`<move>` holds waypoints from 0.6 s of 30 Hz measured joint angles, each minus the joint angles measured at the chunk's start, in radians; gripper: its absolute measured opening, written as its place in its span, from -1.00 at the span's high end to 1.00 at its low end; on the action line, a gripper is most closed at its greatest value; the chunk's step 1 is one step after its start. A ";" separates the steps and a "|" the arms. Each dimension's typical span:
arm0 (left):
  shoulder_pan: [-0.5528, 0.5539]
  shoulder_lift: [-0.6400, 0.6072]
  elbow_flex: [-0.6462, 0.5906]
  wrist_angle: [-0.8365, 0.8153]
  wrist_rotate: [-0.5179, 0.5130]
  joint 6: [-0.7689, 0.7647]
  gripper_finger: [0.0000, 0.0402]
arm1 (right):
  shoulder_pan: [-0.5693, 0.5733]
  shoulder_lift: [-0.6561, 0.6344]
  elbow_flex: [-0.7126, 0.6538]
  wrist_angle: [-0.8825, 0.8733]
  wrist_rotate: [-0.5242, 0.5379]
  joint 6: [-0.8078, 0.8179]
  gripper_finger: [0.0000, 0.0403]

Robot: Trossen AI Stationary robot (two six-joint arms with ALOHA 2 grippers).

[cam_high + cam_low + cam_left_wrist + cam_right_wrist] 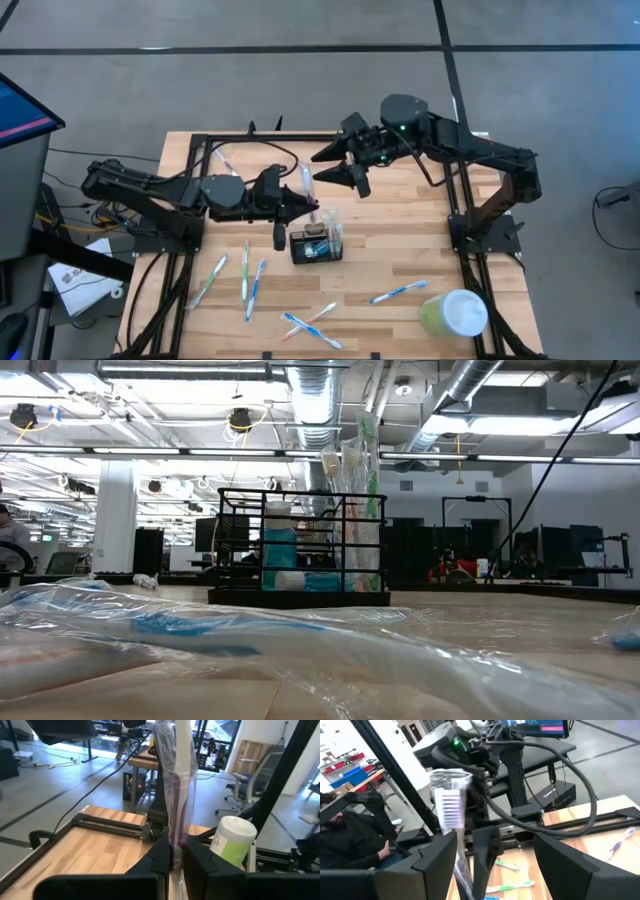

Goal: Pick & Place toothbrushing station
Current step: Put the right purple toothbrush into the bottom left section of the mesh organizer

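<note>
The black slotted holder (315, 245) stands at the table's middle with several wrapped toothbrushes upright in it; it also shows in the low view (300, 592). My left gripper (300, 205) is just left of and beyond the holder, shut on a clear-wrapped toothbrush with purple bristles (175, 780). My right gripper (340, 170) hangs open above the table beyond it, empty. In the right wrist view its fingers stand wide on either side of the wrapped toothbrush (450, 805) without touching it. My left gripper pinches the wrapped toothbrush between its two fingers, on the lower part of its handle (175, 851). The toothbrush stands up out of the fingers, bristle end (451, 802) farthest from them, lifted clear of the table. Some of its handle shows below the fingers.
Several wrapped toothbrushes lie loose on the near half of the table (245, 275), (310, 322), (398, 292), and one at the far left (225, 160). A pale green cup with a white lid (455, 314) stands at the near right corner. Black frame rails (190, 180) border the table.
</note>
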 joint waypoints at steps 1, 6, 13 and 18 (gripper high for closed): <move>0.006 0.000 0.000 0.002 0.018 -0.001 0.92 | 0.001 0.000 -0.003 0.001 0.001 0.000 -0.26; 0.020 0.000 0.000 0.005 0.032 -0.016 0.92 | 0.015 0.000 -0.023 -0.001 -0.010 -0.004 -0.26; 0.026 0.000 0.000 0.012 0.035 -0.020 0.92 | 0.044 0.000 -0.023 -0.004 -0.014 -0.012 -0.26; 0.037 0.000 0.000 0.015 0.035 -0.025 0.92 | 0.051 0.000 -0.023 -0.003 0.004 -0.005 -0.26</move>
